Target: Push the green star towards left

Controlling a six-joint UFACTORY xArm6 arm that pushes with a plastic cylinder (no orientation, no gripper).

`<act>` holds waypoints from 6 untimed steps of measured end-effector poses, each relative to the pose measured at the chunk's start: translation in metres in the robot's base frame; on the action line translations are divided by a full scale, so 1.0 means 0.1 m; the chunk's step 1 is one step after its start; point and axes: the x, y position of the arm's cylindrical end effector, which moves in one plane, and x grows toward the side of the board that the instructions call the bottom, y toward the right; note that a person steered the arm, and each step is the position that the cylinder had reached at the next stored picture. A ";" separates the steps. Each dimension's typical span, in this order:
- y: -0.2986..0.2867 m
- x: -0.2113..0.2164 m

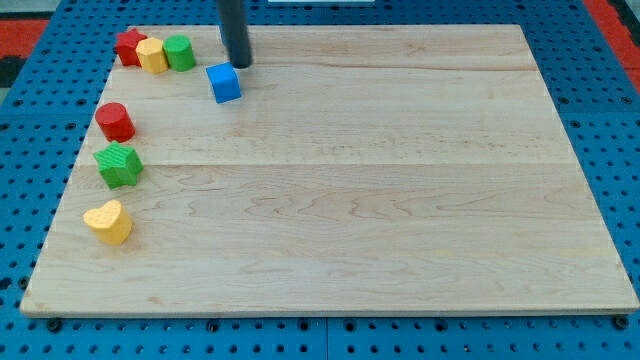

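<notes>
You are looking down at a pale wooden board (380, 200) lying on a blue perforated surface (600, 120); the dark rod enters from the view's top, and my tip (240, 64) rests on the board near its top edge, left of centre; the rod carries no jaws, so it grasps nothing and touches no block that you can make out.

Just below and slightly left of my tip sits the blue cube (225, 82), close to it but apart; whether a gap remains between rod and cube is hard to judge from this angle.

At the board's top-left corner you see a row of three blocks set close together: the red star-like block (129, 46) furthest left, the yellow block (152, 55) in the middle, and the green cylinder (180, 52) on the right, nearest my tip yet well to its left.

Along the left edge you find three more, one beneath the other: the red cylinder (115, 121) uppermost; the green star (120, 165) just below it, near but apart; the yellow heart-shaped block (109, 222) lowest, apart from the star.

The green star, the task's block, thus lies close to the board's left edge, about halfway down, well apart from my tip, which stands up and to its right beyond the red cylinder and the blue cube.
</notes>
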 end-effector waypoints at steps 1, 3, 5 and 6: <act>0.19 0.33; -1.32 0.59; -0.58 1.03; -0.82 1.50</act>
